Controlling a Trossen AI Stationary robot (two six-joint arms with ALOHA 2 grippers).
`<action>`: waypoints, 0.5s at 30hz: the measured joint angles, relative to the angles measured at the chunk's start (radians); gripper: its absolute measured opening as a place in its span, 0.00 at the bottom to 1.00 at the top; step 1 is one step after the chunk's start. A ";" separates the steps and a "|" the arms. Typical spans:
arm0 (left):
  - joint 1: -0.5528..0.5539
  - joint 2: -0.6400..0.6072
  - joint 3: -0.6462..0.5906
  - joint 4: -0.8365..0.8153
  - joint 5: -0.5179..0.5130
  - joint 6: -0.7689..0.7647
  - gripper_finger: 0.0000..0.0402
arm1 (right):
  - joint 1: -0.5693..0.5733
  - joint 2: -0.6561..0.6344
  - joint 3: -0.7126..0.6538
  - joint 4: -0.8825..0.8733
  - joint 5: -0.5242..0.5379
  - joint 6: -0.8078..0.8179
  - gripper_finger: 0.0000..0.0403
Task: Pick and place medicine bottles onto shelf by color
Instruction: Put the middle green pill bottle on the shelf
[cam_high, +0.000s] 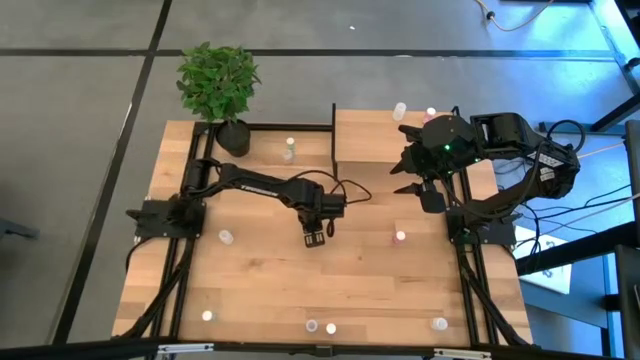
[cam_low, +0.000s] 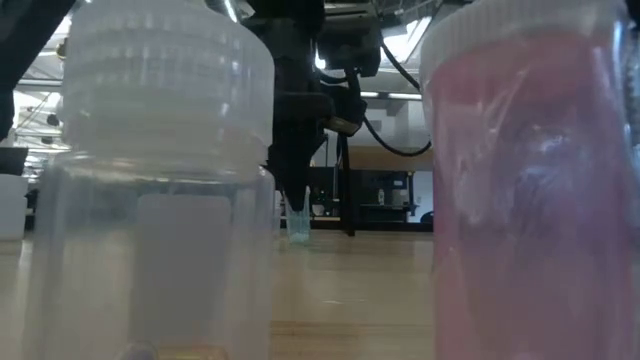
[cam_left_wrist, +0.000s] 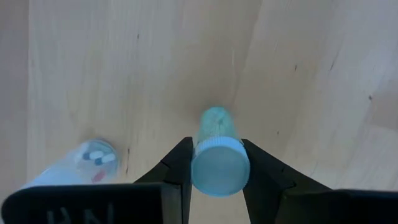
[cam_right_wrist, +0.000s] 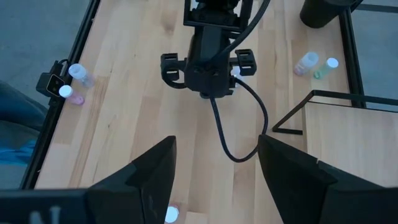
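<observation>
Bottle (cam_left_wrist: 216, 152) sits clamped between our left gripper's (cam_high: 316, 238) fingers at mid-table, upright, its pale blue cap toward the wrist. From there the shelf (cam_high: 375, 135) lies rightward and toward the far edge. Our right gripper (cam_high: 425, 188) hangs open beside that shelf, holding nothing.

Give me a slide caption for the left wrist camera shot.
Left gripper shut on a bluish-capped medicine bottle above the wooden table, another bottle standing beside.

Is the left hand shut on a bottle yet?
Yes. The left hand has both fingers pressed against the pale blue-capped bottle between them.
</observation>
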 joint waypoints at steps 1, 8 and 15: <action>0.000 -0.001 0.000 0.001 0.000 0.000 0.23 | 0.000 0.000 0.000 0.000 0.000 0.000 0.57; 0.000 0.000 0.000 0.006 -0.001 -0.027 0.25 | 0.000 0.000 0.000 0.000 0.000 0.000 0.57; -0.004 0.000 0.000 0.008 -0.010 -0.027 0.35 | 0.000 0.000 0.000 0.000 0.000 0.000 0.57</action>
